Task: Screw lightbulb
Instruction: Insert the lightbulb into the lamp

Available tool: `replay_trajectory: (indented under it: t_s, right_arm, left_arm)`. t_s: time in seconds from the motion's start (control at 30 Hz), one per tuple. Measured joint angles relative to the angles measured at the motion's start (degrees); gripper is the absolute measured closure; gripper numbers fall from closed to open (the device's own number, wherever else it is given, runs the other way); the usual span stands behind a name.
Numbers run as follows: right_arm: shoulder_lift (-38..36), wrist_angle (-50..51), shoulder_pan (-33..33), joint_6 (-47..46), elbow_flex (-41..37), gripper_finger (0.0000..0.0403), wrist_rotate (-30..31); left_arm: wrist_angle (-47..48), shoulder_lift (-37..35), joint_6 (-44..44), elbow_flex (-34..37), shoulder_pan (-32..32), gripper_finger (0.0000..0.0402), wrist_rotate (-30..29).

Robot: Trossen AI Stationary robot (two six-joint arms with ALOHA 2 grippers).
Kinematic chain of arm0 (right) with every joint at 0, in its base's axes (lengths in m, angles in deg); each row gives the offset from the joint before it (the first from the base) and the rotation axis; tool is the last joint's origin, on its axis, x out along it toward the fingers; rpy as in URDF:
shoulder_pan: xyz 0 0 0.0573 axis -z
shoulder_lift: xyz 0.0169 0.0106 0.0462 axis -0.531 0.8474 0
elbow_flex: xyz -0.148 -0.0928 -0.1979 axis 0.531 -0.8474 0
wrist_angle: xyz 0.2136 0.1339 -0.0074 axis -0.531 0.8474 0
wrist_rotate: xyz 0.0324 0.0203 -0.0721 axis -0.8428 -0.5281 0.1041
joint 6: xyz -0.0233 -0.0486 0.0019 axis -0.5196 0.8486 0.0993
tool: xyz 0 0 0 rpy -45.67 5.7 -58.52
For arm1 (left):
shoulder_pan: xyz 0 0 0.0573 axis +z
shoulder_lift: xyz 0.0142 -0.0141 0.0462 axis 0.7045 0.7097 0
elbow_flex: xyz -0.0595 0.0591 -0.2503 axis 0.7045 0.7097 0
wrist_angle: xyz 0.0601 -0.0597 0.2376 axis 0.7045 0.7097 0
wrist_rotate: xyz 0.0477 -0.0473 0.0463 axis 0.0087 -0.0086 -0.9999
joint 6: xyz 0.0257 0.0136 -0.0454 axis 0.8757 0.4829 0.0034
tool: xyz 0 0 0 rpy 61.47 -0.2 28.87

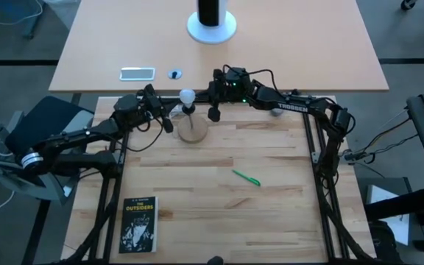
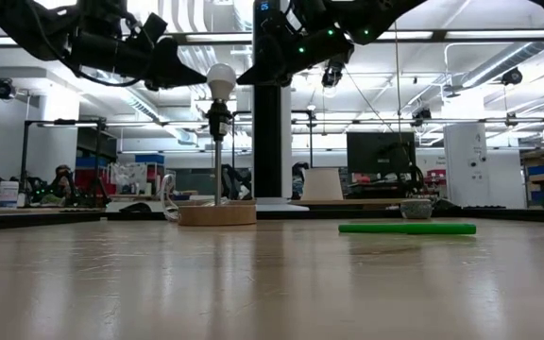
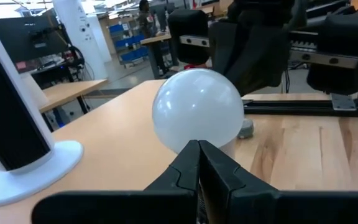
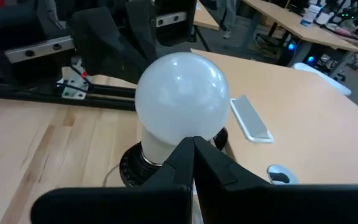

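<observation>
Closed left end effector [image 3: 199, 163] & closed right end effector [image 4: 193, 158] flank lightbulb [image 1: 188, 96], seated upright in socket on round wooden base [image 1: 193, 131]; neither grips it.

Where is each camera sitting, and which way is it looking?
High view: above the table, facing straight down; both dark arms meet at the white frosted lightbulb on its round wooden lamp stand.
Low view: at tabletop height, facing level into the room; arms come in from above, with a green pen lying nearby.
Left wrist view: on the left arm, looking past the shut left gripper at the bulb.
Right wrist view: on the right arm, looking past the shut right gripper.
All four views share the lightbulb.
</observation>
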Motion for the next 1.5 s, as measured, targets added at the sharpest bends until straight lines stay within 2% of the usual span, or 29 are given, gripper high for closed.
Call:
replay_trajectory:
  t_s: [0.63, 1.03, 1.5]
  right_arm:
    - [0.2, 2.4, -0.7, 0.4, 0.0, 0.0403, -0.9]
    - [0.1, 5.3, -0.2, 0.4, 0.0, 0.0403, -0.5]
    - [-0.1, 14.5, 2.7, -1.1, -1.6, 0.0403, 2.3]
  left_arm:
    - [2.4, -0.5, -0.3, 0.0, -0.1, 0.0401, -2.2]
    - [8.4, -4.6, -0.5, -0.1, -0.1, 0.0401, -2.4]
    - [11.5, -6.9, -0.9, -0.1, 0.0, 0.0401, -2.4]
